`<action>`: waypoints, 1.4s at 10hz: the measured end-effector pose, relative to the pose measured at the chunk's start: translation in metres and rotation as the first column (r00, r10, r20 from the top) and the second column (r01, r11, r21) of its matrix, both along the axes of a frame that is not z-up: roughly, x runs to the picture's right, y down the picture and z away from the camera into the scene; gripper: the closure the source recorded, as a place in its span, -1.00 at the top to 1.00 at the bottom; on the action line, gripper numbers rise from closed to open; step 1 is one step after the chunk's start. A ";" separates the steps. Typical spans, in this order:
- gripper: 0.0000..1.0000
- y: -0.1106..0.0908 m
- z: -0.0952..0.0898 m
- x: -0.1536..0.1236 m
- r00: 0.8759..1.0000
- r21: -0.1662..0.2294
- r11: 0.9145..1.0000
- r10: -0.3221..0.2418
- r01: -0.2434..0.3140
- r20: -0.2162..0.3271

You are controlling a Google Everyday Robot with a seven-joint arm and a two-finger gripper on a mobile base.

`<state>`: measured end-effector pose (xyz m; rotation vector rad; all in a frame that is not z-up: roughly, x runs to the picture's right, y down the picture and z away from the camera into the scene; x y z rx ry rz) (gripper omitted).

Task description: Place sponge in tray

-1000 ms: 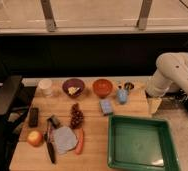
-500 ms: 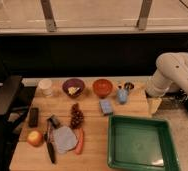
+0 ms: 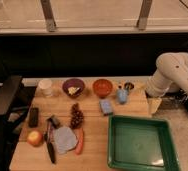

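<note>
**Item 1.** Two-finger gripper (image 3: pixel 154 104) on a white arm (image 3: pixel 174 72): it is hanging at the right-hand edge of the light wooden table (image 3: pixel 37 157), just above the near tray's far right corner. Its fingers are standing apart and gripping nothing.

**Item 2.** Small light-blue rectangular sponge (image 3: pixel 106 106): it is lying flat on the table, well to the picture's left of the gripper and at about the same depth. It is sitting outside the tray, just beyond its far left corner.

**Item 3.** Large square dark-green plastic tray (image 3: pixel 137 145) with a raised rim: it is resting below the gripper in the picture, nearer the camera.

**Item 4.** Blue cup with a handle (image 3: pixel 122 96): it is standing between the gripper and the sponge, slightly farther back.

**Item 5.** Back row, running leftward away from the gripper:
- a small dark round container (image 3: pixel 129 86)
- an orange bowl (image 3: pixel 102 87)
- a purple bowl (image 3: pixel 73 87)
- a white cup (image 3: pixel 46 87)

**Item 6.** Far side of the table from the gripper:
- a dark-red bunch of grapes (image 3: pixel 76 117)
- an orange carrot (image 3: pixel 79 141)
- a grey-blue round cloth (image 3: pixel 64 139)
- a black knife (image 3: pixel 50 145)
- a red-yellow apple (image 3: pixel 35 138)
- a dark rectangular block (image 3: pixel 33 116)
</note>
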<state>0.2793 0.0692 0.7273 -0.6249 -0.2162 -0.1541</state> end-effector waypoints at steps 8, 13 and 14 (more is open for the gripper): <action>0.60 0.000 0.000 0.000 1.000 0.000 1.000 0.000 0.000 0.000; 0.60 -0.014 0.007 -0.029 1.000 -0.059 0.998 0.008 -0.007 0.013; 0.60 -0.014 0.011 -0.042 1.000 -0.074 0.997 0.003 -0.002 0.018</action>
